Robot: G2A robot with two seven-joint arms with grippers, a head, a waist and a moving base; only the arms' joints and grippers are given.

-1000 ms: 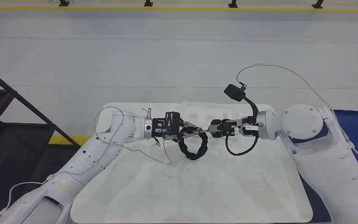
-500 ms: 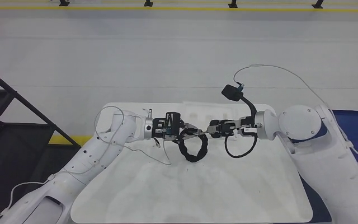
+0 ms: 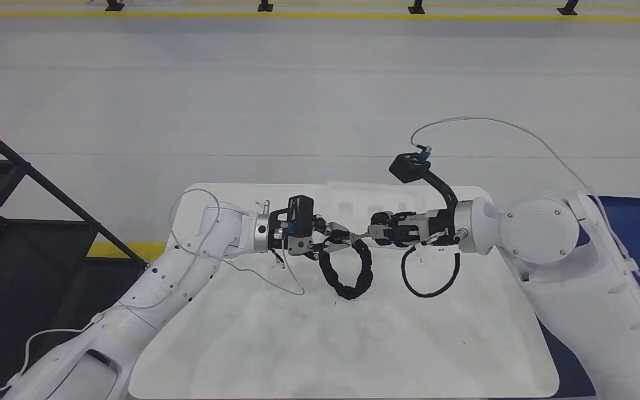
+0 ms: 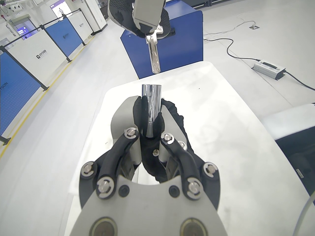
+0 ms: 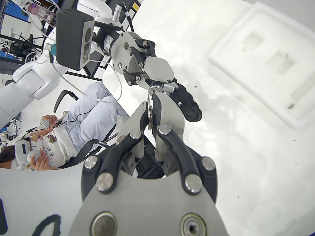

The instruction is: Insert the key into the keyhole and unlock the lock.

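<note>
Over the table (image 3: 450,350), far from its edges, key (image 4: 153,55) faces lock (image 4: 151,104), apart.

Robotics lab/test hall, shown by wide pale floor (image 3: 300,90) w/ yellow line (image 3: 330,14), blue-white barrier panels (image 4: 59,37), blue cabinet (image 4: 182,45), power brick (image 4: 269,68) on floor

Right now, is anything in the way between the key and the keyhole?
No, nothing visible. The right fingers hold the key pointing at the lock in the left fingers, with just open air between the key's tip and the lock's end.
</note>
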